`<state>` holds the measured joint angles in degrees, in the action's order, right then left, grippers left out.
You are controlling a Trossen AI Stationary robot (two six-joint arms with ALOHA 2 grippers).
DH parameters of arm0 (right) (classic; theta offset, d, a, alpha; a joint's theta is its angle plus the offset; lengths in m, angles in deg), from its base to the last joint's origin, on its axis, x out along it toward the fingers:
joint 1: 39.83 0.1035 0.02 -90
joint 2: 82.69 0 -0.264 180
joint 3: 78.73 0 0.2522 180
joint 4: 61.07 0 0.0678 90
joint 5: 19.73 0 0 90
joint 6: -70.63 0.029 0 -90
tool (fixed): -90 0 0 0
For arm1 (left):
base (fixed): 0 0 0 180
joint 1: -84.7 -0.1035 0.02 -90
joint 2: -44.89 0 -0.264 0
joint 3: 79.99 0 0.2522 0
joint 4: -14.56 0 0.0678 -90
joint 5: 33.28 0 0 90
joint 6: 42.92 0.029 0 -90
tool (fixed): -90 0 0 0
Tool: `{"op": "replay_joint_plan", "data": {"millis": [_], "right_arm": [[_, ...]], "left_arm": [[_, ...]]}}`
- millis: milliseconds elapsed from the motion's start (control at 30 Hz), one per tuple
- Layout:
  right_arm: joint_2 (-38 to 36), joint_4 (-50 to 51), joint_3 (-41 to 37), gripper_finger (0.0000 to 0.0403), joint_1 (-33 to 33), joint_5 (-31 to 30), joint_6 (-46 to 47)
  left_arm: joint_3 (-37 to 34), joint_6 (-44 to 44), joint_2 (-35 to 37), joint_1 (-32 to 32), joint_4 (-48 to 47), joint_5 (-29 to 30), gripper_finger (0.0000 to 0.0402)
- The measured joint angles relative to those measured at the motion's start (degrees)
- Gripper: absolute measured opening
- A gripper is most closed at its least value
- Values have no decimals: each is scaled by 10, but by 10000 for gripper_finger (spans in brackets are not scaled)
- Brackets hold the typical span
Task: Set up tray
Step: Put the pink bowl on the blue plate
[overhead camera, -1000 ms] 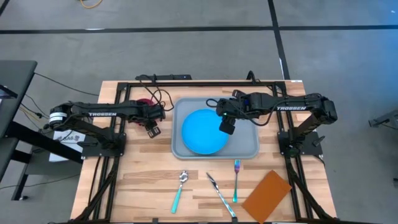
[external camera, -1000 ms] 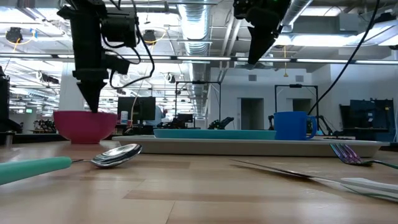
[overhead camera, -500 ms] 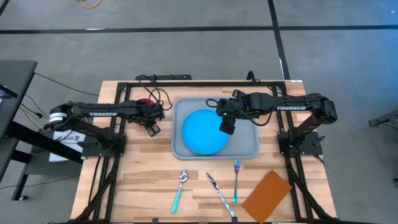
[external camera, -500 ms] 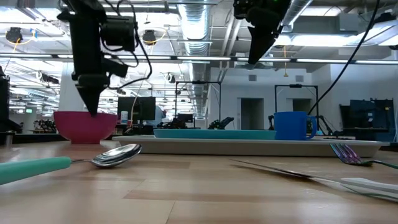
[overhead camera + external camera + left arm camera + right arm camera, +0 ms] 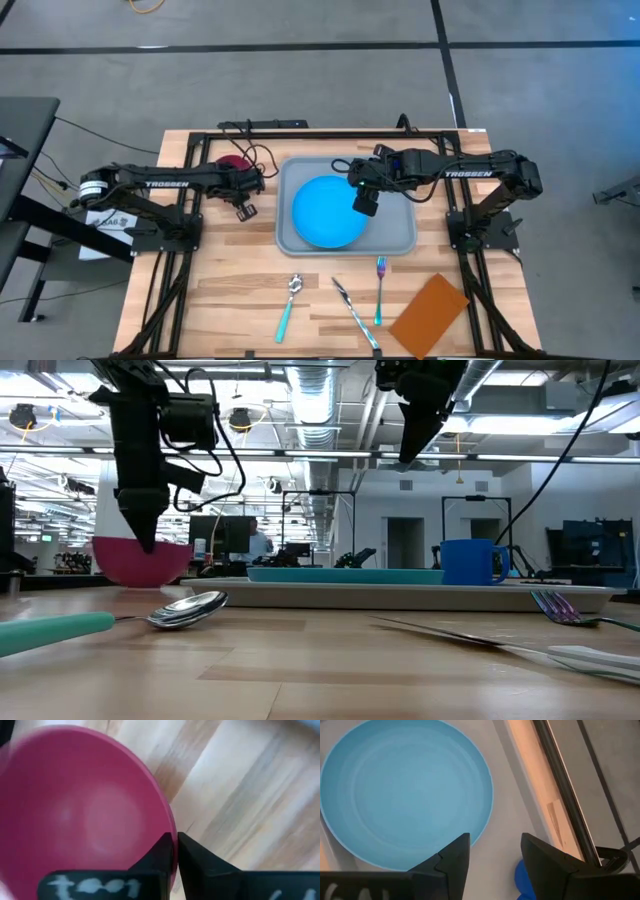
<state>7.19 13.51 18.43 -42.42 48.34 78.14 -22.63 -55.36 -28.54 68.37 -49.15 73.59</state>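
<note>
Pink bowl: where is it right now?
In the high view the pink bowl sits at the table's back left, just left of the tray, with the left tool shut on its rim.

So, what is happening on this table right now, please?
The robot is setting up a tray. The left gripper has its jaws shut on the rim of a pink bowl at the table's left side, beside the tray, and in the low view the bowl still rests on the wood. The right gripper hovers open above the blue plate that already lies on the tray. A spoon, knife, fork and napkin wait on the table nearer the front edge.
</note>
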Motion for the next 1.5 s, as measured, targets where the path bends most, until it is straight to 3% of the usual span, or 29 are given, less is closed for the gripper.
{"op": "replay_joint_plan", "data": {"millis": [300, 600, 767, 933, 1033, 1267, 1500], "right_arm": [[0, 20, 0, 171, 0, 0, 3], [0, 116, 0, 171, 14, 25, 66], [0, 182, 0, 171, 34, 25, 114], [0, 260, 0, 171, 58, 24, 181], [0, 293, 0, 171, 78, 13, 195], [-26, 283, -9, 171, 119, -50, 198], [-57, 283, -13, 171, 145, -90, 261]], "left_arm": [[151, 27, -2, 118, 11, -31, 2], [254, 287, -115, 268, 42, -12, 1], [325, 404, -219, 255, 44, -3, 1], [409, 448, -300, 206, 48, -142, 1], [436, 456, -337, 184, 33, -169, 0], [443, 473, -367, 163, 6, -197, 0], [444, 464, -366, 162, 34, -199, 15]]}}
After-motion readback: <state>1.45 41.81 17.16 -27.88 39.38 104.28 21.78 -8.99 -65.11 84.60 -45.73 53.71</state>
